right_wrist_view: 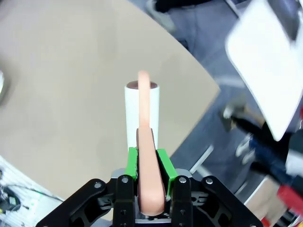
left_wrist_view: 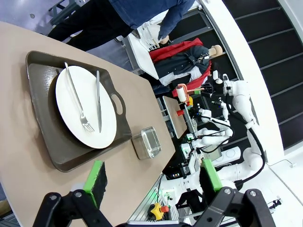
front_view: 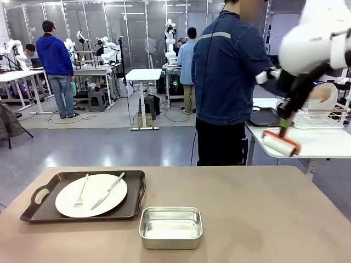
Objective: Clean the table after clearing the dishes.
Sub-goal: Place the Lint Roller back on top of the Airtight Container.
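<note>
The green pads (right_wrist_view: 132, 163) of the right gripper (right_wrist_view: 147, 161) are pressed shut on the salmon-coloured handle of a lint roller (right_wrist_view: 142, 106), whose white roll is pointed away from the wrist. The roller is held in the air over the far right part of the table (front_view: 247, 203), near a corner, and is kept clear of the top.

The left gripper (left_wrist_view: 152, 176) is spread wide, and nothing is held between its pads (left_wrist_view: 96, 177). It is raised high above the table.

On the left of the brownish-tan top a dark handled tray (front_view: 134, 193) is set, and a round white plate (front_view: 112, 205) is laid in it. A silver fork (front_view: 81, 193) and a knife (front_view: 108, 190) are laid side by side on the plate, apart from one another. A small steel pan (front_view: 170, 226) is placed just beside the tray's near right corner; whether the two touch cannot be told.

Beyond the far edge a person (front_view: 227, 82) in a dark blue jacket is seen from behind, at a white table (front_view: 323, 145) on which a dish rack (front_view: 321, 116) is kept.
</note>
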Available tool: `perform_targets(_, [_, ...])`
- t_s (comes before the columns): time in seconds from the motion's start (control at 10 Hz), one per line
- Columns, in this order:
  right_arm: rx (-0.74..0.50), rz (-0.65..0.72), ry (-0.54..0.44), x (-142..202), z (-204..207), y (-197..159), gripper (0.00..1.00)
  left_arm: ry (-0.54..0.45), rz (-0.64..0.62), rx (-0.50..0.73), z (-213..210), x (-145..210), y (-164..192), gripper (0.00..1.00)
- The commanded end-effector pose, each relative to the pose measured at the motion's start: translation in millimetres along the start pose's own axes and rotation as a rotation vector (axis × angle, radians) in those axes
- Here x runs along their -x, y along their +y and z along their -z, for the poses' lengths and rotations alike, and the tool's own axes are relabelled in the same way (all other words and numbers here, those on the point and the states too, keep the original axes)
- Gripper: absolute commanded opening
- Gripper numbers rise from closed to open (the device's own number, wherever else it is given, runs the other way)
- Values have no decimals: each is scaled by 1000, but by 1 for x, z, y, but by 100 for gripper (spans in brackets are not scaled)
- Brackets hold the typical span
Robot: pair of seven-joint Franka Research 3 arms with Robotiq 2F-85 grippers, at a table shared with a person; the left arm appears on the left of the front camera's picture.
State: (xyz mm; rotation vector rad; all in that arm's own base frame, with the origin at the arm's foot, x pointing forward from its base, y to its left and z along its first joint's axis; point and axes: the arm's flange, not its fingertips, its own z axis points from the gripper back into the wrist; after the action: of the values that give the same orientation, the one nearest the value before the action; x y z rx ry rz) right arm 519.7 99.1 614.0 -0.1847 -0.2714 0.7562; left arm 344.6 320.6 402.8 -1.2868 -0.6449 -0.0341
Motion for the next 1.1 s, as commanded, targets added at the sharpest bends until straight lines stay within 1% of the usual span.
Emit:
perform_targets(0.0, [-19, -256, 36, -43, -1, 38, 22, -3, 2, 12, -2, 1, -3, 100])
perform_targets(0.1, [-37, -379, 37, -68, 3, 74, 22, -3, 2, 12, -2, 1, -3, 100])
perform_targets(0.3, [-103, -563, 18, -99, 13, 133, 22, -3, 2, 12, -2, 1, -3, 100])
perform_targets(0.4, [-137, -642, 30, -112, 22, 165, 22, -3, 2, 12, -2, 1, -3, 100])
perform_targets(0.5, [-171, -706, 38, -121, 32, 200, 22, -3, 2, 12, -2, 1, -3, 100])
perform_targets(0.6, [-211, -754, 43, -129, 38, 227, 22, -3, 2, 12, -2, 1, -3, 100])
perform_targets(0.7, [-255, -770, 47, -135, 40, 248, 22, -3, 2, 12, -2, 1, -3, 100])
perform_targets(0.8, [-272, -765, 40, -136, 37, 260, 22, -3, 2, 12, -2, 1, -3, 100])
perform_targets(0.9, [-207, -736, 39, -130, 48, 249, 22, -3, 2, 12, -2, 1, -3, 100])
perform_targets(1.0, [-207, -736, 39, -130, 48, 249, 22, -3, 2, 12, -2, 1, -3, 100])
